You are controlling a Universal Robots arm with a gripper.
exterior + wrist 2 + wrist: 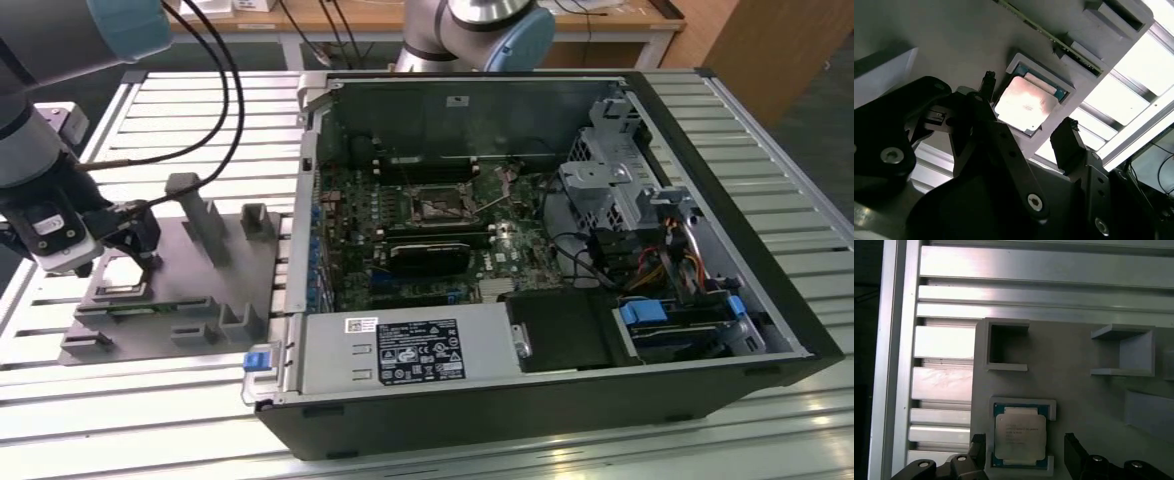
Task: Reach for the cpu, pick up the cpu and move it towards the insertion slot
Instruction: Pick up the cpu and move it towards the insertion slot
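Note:
The cpu, a square chip with a shiny silver top, lies flat in a shallow seat of the grey fixture plate. It shows in both wrist views, and in the second wrist view the cpu sits between the two black fingers. My gripper is open just above it, one finger on each side, neither touching the chip. In the exterior view my gripper hangs over the fixture plate at that view's left. The insertion slot is the square socket on the motherboard inside the open computer case.
Upright grey posts rise from the fixture beside my gripper. The computer case wall stands between fixture and motherboard. A long black card lies just below the socket. A second robot arm stands behind the case. The table is slatted aluminium.

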